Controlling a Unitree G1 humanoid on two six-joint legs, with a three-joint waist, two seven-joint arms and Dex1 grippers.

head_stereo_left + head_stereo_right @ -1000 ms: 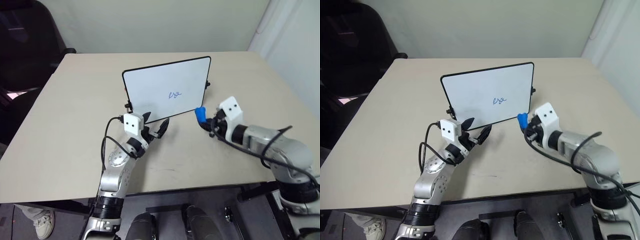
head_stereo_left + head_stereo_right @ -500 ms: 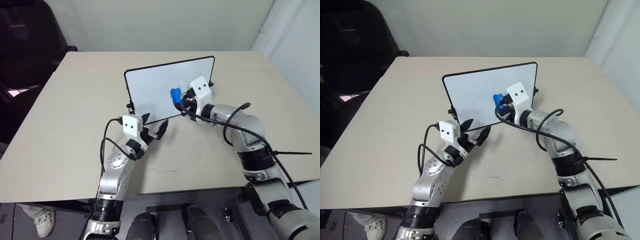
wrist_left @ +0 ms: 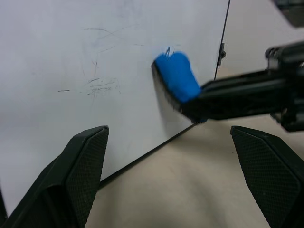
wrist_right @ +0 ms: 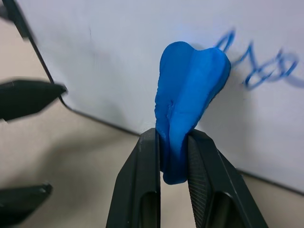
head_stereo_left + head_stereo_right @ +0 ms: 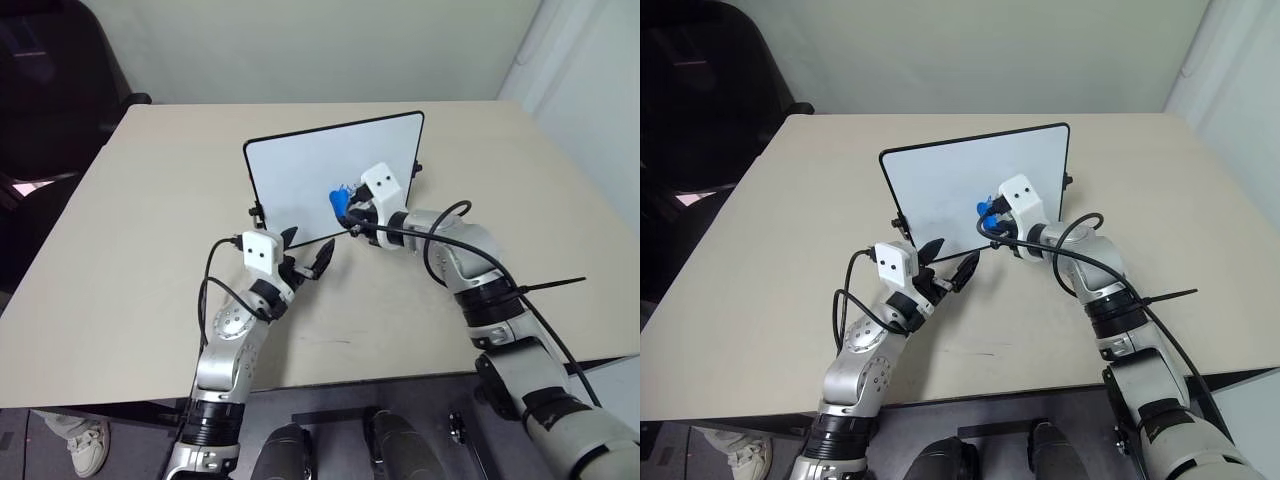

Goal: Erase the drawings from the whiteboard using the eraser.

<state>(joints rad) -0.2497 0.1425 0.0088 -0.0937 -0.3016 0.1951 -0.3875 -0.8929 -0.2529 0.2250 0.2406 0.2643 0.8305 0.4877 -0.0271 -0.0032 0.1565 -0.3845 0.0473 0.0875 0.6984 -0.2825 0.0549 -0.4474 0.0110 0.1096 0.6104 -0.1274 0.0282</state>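
Right gripper [image 4: 173, 156] clenched on the eraser [image 4: 187, 99], at the whiteboard [image 5: 300, 180] just left of the drawings [image 4: 259, 71]; contact unclear. Left gripper [image 5: 305, 255] open near the bottom edge. Hard push could tip the unsteadied board.

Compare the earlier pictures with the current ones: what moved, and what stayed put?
The right gripper, shut on the eraser, swung from beside the whiteboard's lower right corner leftward onto its face, up against the drawings. The left gripper stayed open before the board's lower edge; the board stayed put.
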